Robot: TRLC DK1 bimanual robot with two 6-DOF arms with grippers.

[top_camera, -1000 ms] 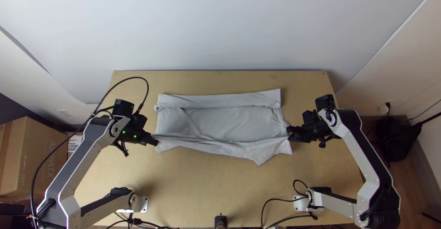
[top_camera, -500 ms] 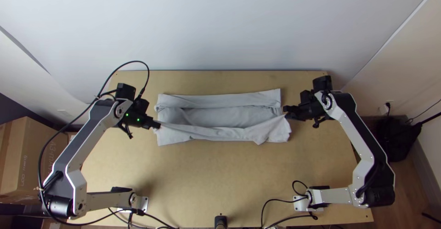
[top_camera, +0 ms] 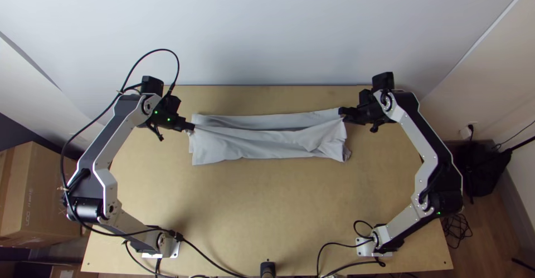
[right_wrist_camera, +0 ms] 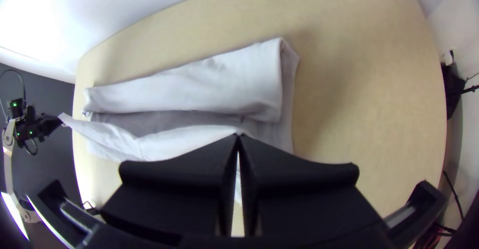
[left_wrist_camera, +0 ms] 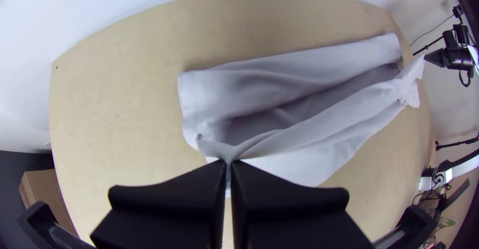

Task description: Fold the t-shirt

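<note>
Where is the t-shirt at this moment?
In the top view, the grey t-shirt lies across the far half of the wooden table, its raised edge stretched between the left pincer and the right pincer.

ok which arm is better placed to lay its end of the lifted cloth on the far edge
Right, I'd judge: in the top view, the right gripper holds its end almost at the far edge of the t-shirt, while the left gripper, also pinching cloth, sits a little short of it.

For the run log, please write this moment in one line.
shirt: partly folded | left end effector: grips edge | right end effector: grips edge
</note>
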